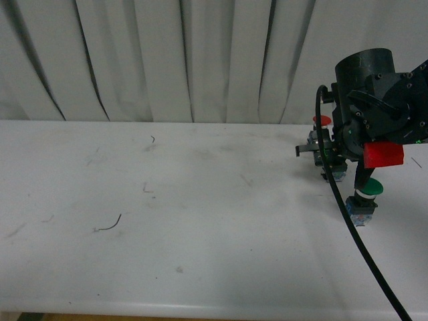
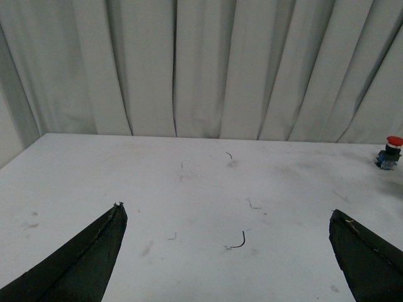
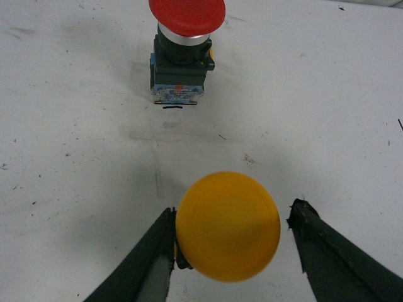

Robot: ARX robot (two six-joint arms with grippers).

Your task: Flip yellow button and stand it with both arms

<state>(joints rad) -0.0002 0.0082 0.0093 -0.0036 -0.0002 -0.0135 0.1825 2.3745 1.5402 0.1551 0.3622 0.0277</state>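
Here the right hand [image 3: 230,251] is spread around the yellow button [image 3: 228,225], one finger touching the cap's edge and the other standing a little off it, so it straddles the button without clamping it. That placement reads as the set-up for a grasp: the cap faces the wrist camera, and the fingers line up on either side of it. Whether the button lies on its side or stands on the white counter [image 3: 315,94] cannot be told, since the cap hides its collar and block.

Just beyond the yellow button stands the red button [image 3: 182,50], upright on its blue-grey block, its cap cut off by the picture's edge. In the front view the right arm [image 1: 374,100] covers most of the yellow button; the green button [image 1: 366,197] shows just beside the arm, nearer the camera.

Well away from the yellow button, the left hand [image 2: 230,251] hovers wide open over bare counter, holding nothing, probably waiting its turn. Only its two fingertips show. Behind everything hangs a pale pleated curtain [image 1: 167,60].
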